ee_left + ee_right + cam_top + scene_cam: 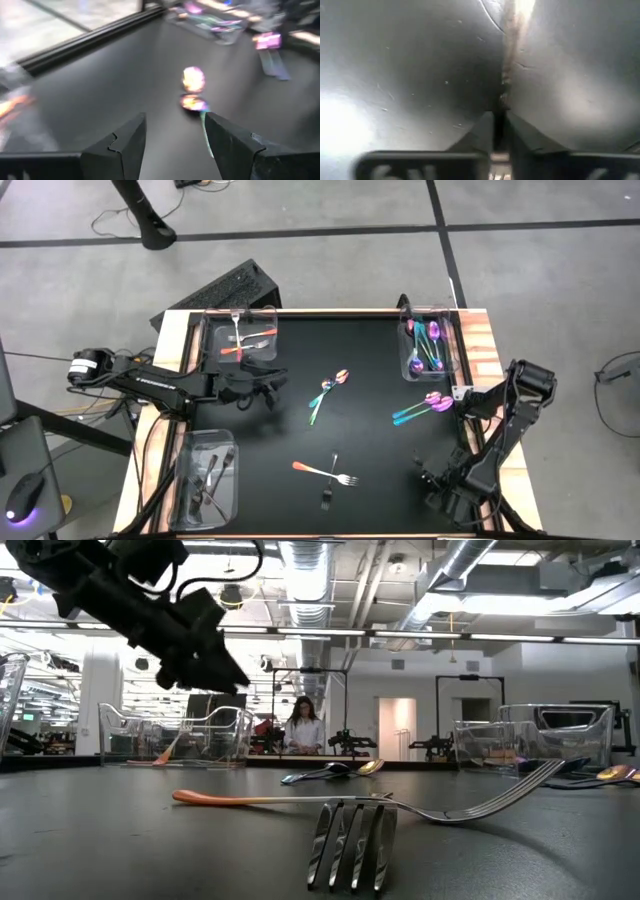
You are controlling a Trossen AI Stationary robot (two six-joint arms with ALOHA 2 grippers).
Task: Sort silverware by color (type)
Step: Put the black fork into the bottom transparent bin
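Left hand [268, 392] hovers with fingers spread beside the orange-handled bin [240, 338], facing the iridescent pair [328, 390] mid-surface, probably its next pick. An orange-handled fork [325, 472] and a black fork [327, 500] lie near the front. The iridescent bin [430, 345] holds several. Right hand [432, 480] rests low at the surface's right front, fingers pressed together, seemingly empty

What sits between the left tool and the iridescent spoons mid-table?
Nothing: in the high view only bare black mat separates the open left tool from the iridescent spoons; the left wrist view shows the same.
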